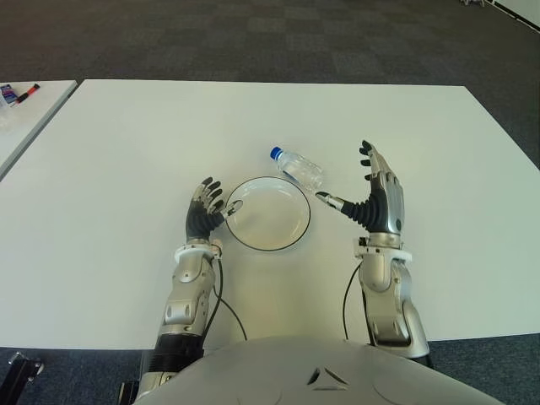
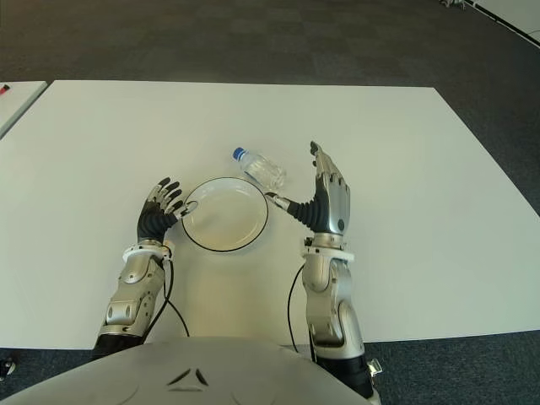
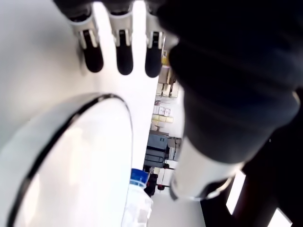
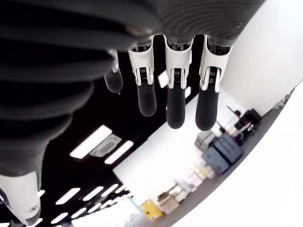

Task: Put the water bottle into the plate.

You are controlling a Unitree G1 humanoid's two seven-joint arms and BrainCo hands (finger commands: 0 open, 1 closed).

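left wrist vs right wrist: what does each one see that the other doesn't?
Only the left wrist view shows the task's things: the plate, its dark rim close by the left hand, and the water bottle with its blue cap beyond it. Only the right wrist view shows the right hand, fingers extended and holding nothing, with no plate or bottle in sight. Both show their own hand open and empty, the white table, and blurred room clutter behind.

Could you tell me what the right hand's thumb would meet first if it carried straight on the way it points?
Probably the water bottle, lying just beyond the thumb tip of the open right hand, near the plate rim; height is unclear, so it might pass over.
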